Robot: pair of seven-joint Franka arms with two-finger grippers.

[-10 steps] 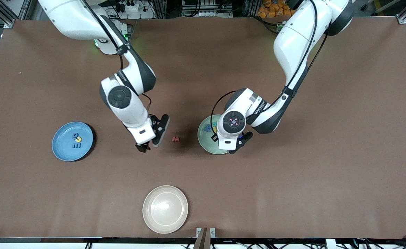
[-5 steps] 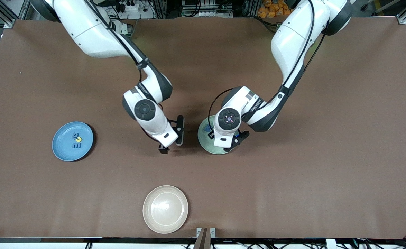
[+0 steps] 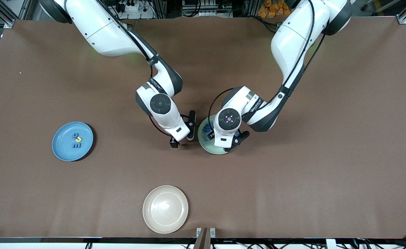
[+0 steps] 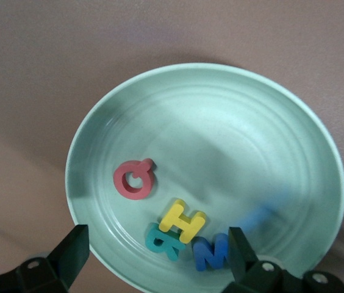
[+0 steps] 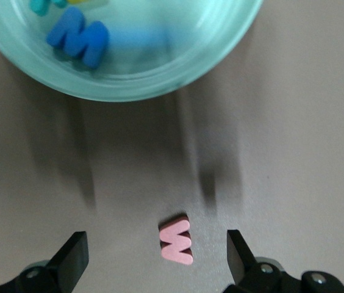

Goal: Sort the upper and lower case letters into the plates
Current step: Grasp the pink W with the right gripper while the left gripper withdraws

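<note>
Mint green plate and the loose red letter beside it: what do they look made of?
The mint green plate looks like glazed ceramic or glossy melamine: soft sheen, concentric rings, smooth rim. The red letter looks like matte foam: thick slab edges, rounded corners, no shine. Neither is certain from looks alone.

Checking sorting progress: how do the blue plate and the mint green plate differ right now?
The blue plate lies toward the right arm's end, with no end effector over it; the mint green plate sits mid-table under the left end effector. The blue plate shows blue and yellow letters; the mint green one holds red, yellow, teal and blue letters. Both are round and rimmed.
</note>
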